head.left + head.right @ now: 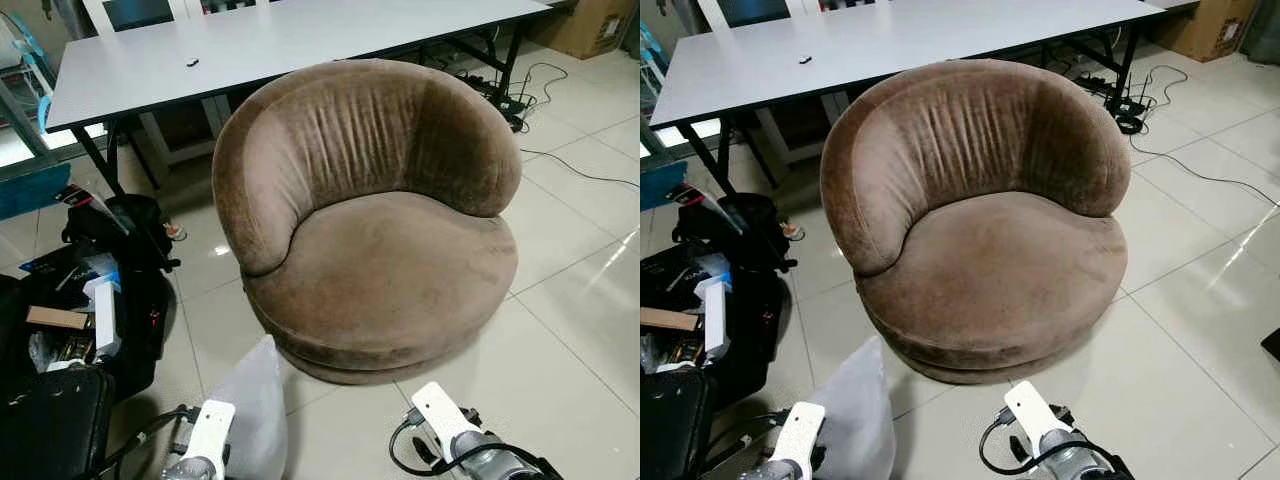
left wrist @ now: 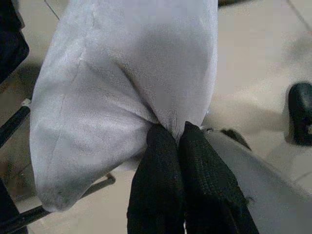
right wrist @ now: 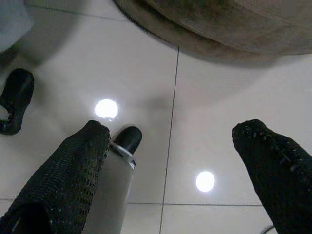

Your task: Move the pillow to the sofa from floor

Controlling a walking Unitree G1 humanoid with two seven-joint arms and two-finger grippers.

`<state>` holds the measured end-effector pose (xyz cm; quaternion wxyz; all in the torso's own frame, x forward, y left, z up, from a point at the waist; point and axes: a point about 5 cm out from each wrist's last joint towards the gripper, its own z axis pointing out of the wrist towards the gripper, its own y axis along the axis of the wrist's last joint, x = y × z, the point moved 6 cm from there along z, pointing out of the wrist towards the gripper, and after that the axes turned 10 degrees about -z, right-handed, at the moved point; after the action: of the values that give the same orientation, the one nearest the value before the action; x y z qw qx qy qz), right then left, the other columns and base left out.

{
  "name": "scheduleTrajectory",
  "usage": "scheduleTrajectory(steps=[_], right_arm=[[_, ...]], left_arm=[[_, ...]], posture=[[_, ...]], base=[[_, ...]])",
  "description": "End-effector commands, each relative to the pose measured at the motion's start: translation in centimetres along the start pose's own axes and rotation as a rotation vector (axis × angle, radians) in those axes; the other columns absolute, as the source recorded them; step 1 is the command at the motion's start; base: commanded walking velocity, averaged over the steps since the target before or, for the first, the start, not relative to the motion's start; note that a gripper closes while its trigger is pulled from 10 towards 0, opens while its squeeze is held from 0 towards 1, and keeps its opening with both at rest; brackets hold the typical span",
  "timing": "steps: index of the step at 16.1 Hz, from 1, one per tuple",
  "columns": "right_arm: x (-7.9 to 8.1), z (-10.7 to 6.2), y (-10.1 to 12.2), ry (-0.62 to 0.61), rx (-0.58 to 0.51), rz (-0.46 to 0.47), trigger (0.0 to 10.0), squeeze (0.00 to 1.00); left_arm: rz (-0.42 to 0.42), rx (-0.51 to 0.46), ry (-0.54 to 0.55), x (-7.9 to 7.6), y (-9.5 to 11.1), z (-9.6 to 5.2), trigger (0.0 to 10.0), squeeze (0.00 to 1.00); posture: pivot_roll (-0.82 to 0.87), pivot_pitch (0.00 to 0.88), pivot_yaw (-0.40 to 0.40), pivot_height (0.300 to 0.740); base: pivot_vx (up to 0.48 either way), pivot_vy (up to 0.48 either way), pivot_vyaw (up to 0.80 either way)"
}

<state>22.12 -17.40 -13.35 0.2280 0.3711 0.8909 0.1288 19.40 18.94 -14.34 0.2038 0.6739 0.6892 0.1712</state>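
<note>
The left end effector (image 2: pixel 168 141) pinches only a fold of the pillow (image 2: pixel 122 87), the right end effector (image 3: pixel 170 146) is spread, so the pillow may slip before the sofa (image 1: pixel 380 270).

pillow (image 2: pixel 122 92): pale grey, pinched, hanging off floor | sofa (image 1: pixel 390 260): brown, round

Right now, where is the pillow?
The pillow hangs on the robot's left, pinched in the left gripper, just before the brown sofa.

L gripper (image 2: pixel 178 136) jaws clamped, R gripper (image 3: pixel 170 146) jaws apart
</note>
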Motion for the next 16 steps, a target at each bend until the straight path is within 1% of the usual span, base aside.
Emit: scheduleTrajectory(steps=[1,2,4,5,6,7,8,9,10,11,13,14,15,16], right_arm=[[-0.3,0.0,1.0,-0.034,-0.062,0.037,10.0,0.00],[-0.4,-0.1,1.2,-0.042,-0.082,0.074,10.0,0.00],[-0.8,-0.3,2.1,-0.082,-0.162,0.138,10.0,0.00],[-0.9,-0.4,2.5,-0.090,-0.200,0.162,10.0,0.00],[-0.9,-0.5,2.7,-0.091,-0.219,0.175,10.0,0.00],[-3.9,-1.0,7.2,-0.126,-0.365,0.190,10.0,0.00],[-7.5,-2.6,12.9,-0.169,-0.538,0.189,10.0,0.00],[-9.2,-4.4,16.8,-0.202,-0.678,0.204,10.0,0.00],[-9.8,-5.3,17.9,-0.230,-0.733,0.200,10.0,0.00],[-10.0,-5.9,18.6,-0.238,-0.773,0.201,10.0,0.00],[-10.6,-7.4,19.8,-0.251,-0.845,0.196,10.0,0.00],[-10.5,-7.5,19.9,-0.244,-0.849,0.197,10.0,0.00],[-10.4,-7.6,19.8,-0.240,-0.840,0.199,10.0,0.00],[-10.0,-7.5,19.7,-0.227,-0.833,0.201,10.0,0.00]], left_arm=[[-0.045,-0.087,-0.013,0.1,1.3,-0.1,10.0,0.00],[-0.069,-0.117,-0.021,0.0,1.7,-0.2,10.0,0.00],[-0.160,-0.227,-0.059,-0.5,2.9,-0.5,10.0,0.00],[-0.177,-0.276,-0.082,-0.7,3.6,-0.7,10.0,0.00],[-0.186,-0.298,-0.094,-0.8,3.9,-0.8,10.0,0.00],[-0.160,-0.560,-0.175,-3.3,16.2,-2.0,10.0,0.00],[-0.147,-0.709,-0.228,-5.0,22.8,-4.2,10.0,0.00],[-0.149,-0.815,-0.258,-5.5,25.8,-6.4,10.0,0.00],[-0.142,-0.868,-0.268,-5.8,27.2,-7.6,10.0,0.00],[-0.137,-0.906,-0.282,-6.0,28.1,-8.5,10.0,0.00],[-0.130,-0.990,-0.326,-6.8,30.4,-11.3,10.0,0.00],[-0.121,-0.999,-0.341,-7.3,30.8,-12.1,10.0,0.00],[-0.114,-0.984,-0.348,-7.5,30.7,-12.4,10.0,0.00],[-0.116,-0.973,-0.342,-7.6,30.4,-12.4,10.0,0.00]], posture=[[-0.15,0.000,0.119,0.740],[-0.15,0.000,0.119,0.740],[-0.14,0.000,0.118,0.740],[-0.14,0.000,0.118,0.740],[-0.14,0.000,0.118,0.740],[-0.13,0.000,0.116,0.740],[-0.13,0.000,0.117,0.740],[-0.13,0.000,0.116,0.740],[-0.13,0.000,0.116,0.740],[-0.13,0.000,0.116,0.740],[-0.13,0.000,0.112,0.740],[-0.13,0.000,0.112,0.740],[-0.13,0.000,0.111,0.740],[-0.13,0.000,0.111,0.740]], base=[[0.000,0.000,0.00],[0.000,0.000,0.00],[0.000,0.000,0.00],[0.000,0.000,0.00],[0.000,0.000,0.00],[0.000,0.000,0.00],[0.000,0.000,0.00],[0.000,0.000,0.00],[0.000,0.000,0.00],[0.000,0.000,0.00],[0.000,0.000,0.00],[0.000,0.000,0.00],[0.000,0.000,0.00],[0.000,0.000,0.00]])
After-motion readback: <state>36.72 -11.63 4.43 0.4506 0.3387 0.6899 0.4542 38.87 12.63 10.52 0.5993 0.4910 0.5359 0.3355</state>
